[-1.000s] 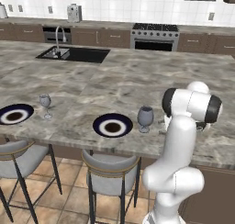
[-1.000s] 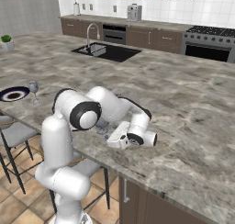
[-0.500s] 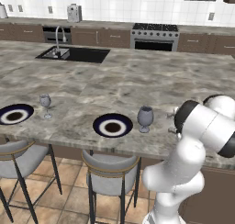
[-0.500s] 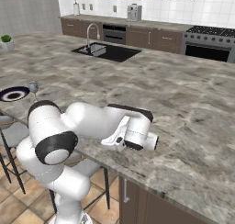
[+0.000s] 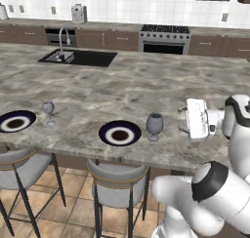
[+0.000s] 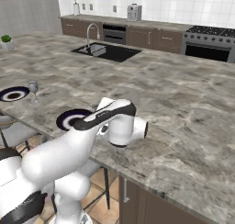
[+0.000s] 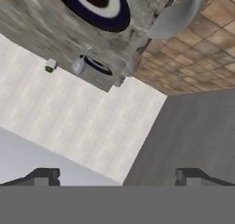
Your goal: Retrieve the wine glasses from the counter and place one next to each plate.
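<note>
My hand [image 5: 184,119] hangs over worktop [image 5: 146,90], right of large glass [image 5: 154,126]; bare marble between us, nothing blocking. Large glass just beside near plate [image 5: 119,133], on its right. Small glass [image 5: 48,108] just right of far plate [image 5: 15,121]. Wide bare marble behind plates up to sink [image 5: 78,57]. Stools [image 5: 114,189] crowd space below worktop edge. My fingers [image 7: 43,176] spread wide, nothing between.
</note>
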You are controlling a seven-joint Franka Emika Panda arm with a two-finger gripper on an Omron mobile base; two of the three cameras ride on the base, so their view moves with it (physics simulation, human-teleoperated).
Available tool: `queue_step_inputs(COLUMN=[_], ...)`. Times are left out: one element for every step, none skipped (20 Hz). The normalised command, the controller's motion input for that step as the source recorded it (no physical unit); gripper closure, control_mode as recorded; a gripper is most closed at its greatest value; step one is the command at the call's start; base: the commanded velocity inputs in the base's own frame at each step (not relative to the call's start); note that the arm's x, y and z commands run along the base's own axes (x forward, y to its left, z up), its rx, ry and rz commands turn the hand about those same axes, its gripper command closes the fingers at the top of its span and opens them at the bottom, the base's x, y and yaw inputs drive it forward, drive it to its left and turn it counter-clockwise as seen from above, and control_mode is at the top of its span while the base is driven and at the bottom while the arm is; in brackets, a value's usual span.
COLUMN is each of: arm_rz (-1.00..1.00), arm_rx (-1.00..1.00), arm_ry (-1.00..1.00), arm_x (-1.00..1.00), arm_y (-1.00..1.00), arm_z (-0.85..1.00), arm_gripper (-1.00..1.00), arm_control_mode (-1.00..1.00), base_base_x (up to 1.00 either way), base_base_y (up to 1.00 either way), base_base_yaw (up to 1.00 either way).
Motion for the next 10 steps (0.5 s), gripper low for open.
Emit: queue_step_inputs(arm_rz=[0.0,0.0,0.0,0.0,0.0,0.0,0.0,0.0,0.0,0.0], arm_rx=[-0.08,-0.09,-0.08,-0.07,-0.07,-0.07,-0.06,-0.06,-0.04,-0.02], arm_ry=[-0.12,-0.13,-0.13,-0.13,-0.12,-0.11,-0.1,-0.12,-0.17,-0.25], arm_x=[-0.47,-0.44,-0.44,-0.48,-0.56,-0.64,-0.76,-0.91,-0.99,-1.0], arm_y=[0.55,0.54,0.53,0.48,0.42,0.34,0.31,0.24,0.2,0.14], arm_z=[1.0,1.0,1.0,1.0,1.0,1.0,1.0,0.95,0.85,0.71], arm_gripper=[-1.0,-1.0,-1.0,-1.0,-1.0,-1.0,-1.0,-1.0,-1.0,-1.0], arm_control_mode=[-1.0,-1.0,-1.0,-1.0,-1.0,-1.0,-1.0,-1.0,-1.0,-1.0], base_base_x=[0.0,0.0,0.0,0.0,0.0,0.0,0.0,0.0,0.0,0.0], base_base_y=[0.0,0.0,0.0,0.0,0.0,0.0,0.0,0.0,0.0,0.0], base_base_yaw=[0.0,0.0,0.0,0.0,0.0,0.0,0.0,0.0,0.0,0.0])
